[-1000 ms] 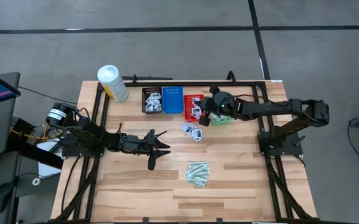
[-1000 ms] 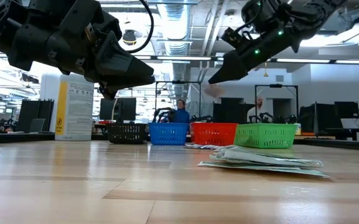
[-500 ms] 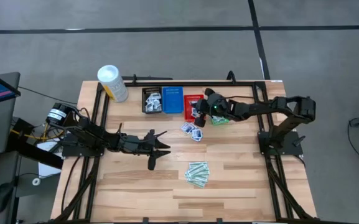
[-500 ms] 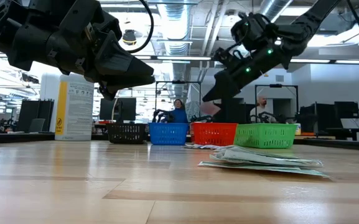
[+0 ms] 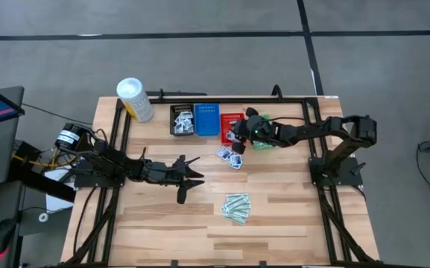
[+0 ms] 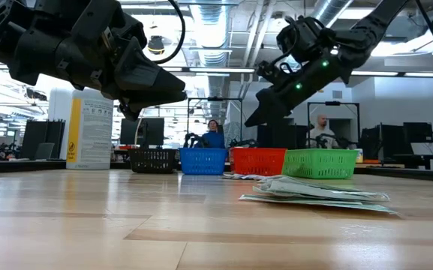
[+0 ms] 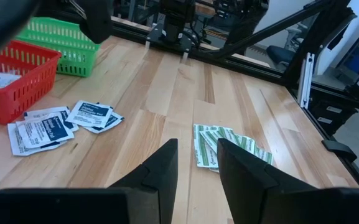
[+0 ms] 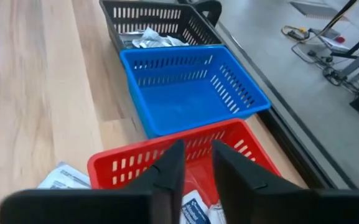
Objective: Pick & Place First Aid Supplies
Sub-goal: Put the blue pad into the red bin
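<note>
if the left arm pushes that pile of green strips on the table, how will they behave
The green strips lie flat in a loose fanned stack, so they would probably slide apart rather than move together. They look thin and light, likely floppy when lifted. Lying flush on the wooden table, they may be hard for the fingers to get under.

black basket (image 8: 160, 22), blue basket (image 8: 191, 87), red basket (image 8: 185, 149), green basket (image 7: 58, 43)

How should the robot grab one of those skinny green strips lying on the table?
The green strips lie flat in a loose overlapping pile, so coming straight down and pinching an edge that sticks out, across the narrow width, looks best. The left gripper hovers nearest; the right gripper is over the red basket.
</note>
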